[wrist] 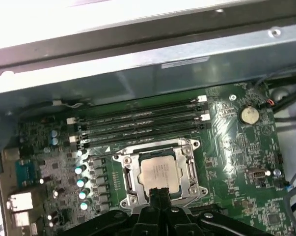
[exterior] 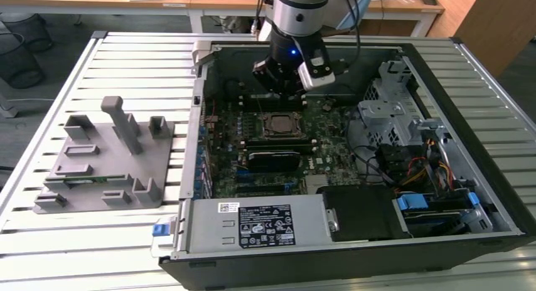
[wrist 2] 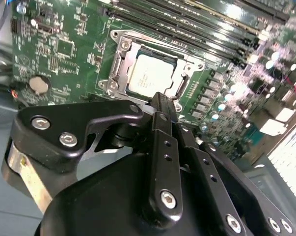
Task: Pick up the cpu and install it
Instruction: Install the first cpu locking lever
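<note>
Gripper closed and empty, we judge (cpu already seated in its socket, six o'clock below it in the exterior view); latching unclear.

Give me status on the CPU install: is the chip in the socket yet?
Done: the cpu lies inside the socket frame, silver top up, in the first wrist view. In hand: nothing. The gripper hangs shut and empty over one edge of the chip. Left: I cannot tell whether the chip is fully seated or the frame is latched.
</note>
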You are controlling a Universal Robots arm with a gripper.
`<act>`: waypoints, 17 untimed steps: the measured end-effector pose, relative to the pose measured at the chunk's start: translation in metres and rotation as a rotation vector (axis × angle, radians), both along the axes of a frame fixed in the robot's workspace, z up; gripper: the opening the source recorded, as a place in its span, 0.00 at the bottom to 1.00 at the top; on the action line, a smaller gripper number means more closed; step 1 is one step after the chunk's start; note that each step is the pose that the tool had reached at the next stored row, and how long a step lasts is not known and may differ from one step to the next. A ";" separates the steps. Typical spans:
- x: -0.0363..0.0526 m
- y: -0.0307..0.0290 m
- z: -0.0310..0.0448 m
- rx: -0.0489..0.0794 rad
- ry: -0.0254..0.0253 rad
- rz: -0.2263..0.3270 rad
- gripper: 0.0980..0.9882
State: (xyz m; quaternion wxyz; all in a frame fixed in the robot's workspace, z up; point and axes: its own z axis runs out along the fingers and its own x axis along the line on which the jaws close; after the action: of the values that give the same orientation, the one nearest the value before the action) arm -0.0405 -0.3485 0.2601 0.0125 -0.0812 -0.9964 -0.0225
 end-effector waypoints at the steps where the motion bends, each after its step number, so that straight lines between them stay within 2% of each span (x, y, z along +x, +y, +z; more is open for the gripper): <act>1: 0.0000 0.0000 -0.0001 0.000 0.0000 0.019 0.01; 13: 0.0000 0.0000 -0.0007 0.000 -0.0001 0.237 0.01; 14: 0.0000 0.0000 -0.0007 0.000 -0.0011 0.252 0.01; 15: 0.0000 0.0000 -0.0007 0.000 -0.0045 0.263 0.01; 17: 0.0000 0.0000 -0.0009 -0.002 -0.0149 0.279 0.01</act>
State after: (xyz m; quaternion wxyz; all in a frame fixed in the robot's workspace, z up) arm -0.0405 -0.3485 0.2592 0.0080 0.0582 -0.9981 -0.0203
